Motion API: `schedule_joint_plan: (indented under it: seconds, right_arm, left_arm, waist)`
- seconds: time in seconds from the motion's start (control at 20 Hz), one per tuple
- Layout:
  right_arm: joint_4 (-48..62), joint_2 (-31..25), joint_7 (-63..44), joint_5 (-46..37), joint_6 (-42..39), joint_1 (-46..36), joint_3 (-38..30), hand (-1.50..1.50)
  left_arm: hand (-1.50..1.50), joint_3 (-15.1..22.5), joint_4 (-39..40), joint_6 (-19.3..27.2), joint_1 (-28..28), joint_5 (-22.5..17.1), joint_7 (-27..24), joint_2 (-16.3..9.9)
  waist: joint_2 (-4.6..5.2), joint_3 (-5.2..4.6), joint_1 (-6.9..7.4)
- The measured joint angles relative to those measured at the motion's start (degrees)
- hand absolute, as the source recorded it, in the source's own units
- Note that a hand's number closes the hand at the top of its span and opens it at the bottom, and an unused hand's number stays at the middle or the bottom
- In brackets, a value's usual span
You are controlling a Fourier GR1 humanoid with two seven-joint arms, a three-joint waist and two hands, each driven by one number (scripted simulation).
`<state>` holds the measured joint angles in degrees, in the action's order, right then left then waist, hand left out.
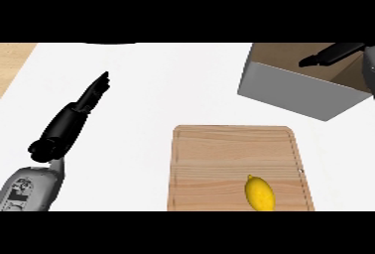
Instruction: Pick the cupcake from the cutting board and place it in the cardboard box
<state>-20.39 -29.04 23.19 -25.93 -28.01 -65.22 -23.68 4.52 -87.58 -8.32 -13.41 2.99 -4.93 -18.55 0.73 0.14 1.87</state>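
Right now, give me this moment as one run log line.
left hand: open, resting over counter | right hand: over cardboard box, fingers unclear | cupcake: not visible | cutting board: lemon only

My left forearm enters from the lower left corner of the head view, grey, angled up and to the right. Its black left hand extends from the wrist with fingers straight and held together, tips pointing toward the upper right. My right hand shows at the upper right edge, black, fingers pointing left and slightly down. Whether those fingers are curled or straight I cannot tell.
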Motion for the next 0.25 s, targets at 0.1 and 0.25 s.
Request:
schedule_joint_plan:
  seconds: [0.1, 0.25]
  right_arm:
    - [2.4, -0.8, -2.7, 3.2, 0.8, -1.1, -3.8, -1.5]
    - [5.1, -3.5, -4.3, 6.5, 0.7, -1.2, -7.8, -1.5]
  left_arm:
    - [0.0, 0.1, -0.2, -0.1, -0.2, 0.0, 0.3, 0.2]
    - [0.0, 0.5, -1.5, -0.2, -0.2, 0.0, 1.3, 0.5]
  waist:
    - [0.12, -0.02, 0.24]
    - [0.29, -0.01, 0.66]
